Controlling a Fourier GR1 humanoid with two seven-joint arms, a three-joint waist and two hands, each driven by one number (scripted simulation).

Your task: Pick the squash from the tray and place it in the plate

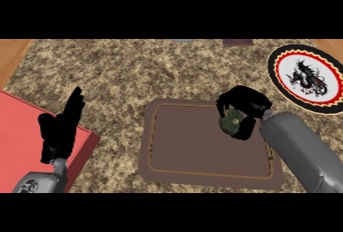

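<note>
Head view shows the right hand (244, 102) curled round the squash (232, 120) at the upper right part of the tray (194, 149). The plate (274, 70) lies farther up and right of that hand, near it, while the left hand (60, 129) rests open at the left, fingers up.

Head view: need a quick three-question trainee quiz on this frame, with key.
1. True or false: the squash already lies in the plate.
2. What does the right hand curl round? A) the plate B) the squash C) nothing
3. Fill in: the held squash shows at the upper right corner of the brown ___.

Key: 1 false; 2 B; 3 tray.
</note>
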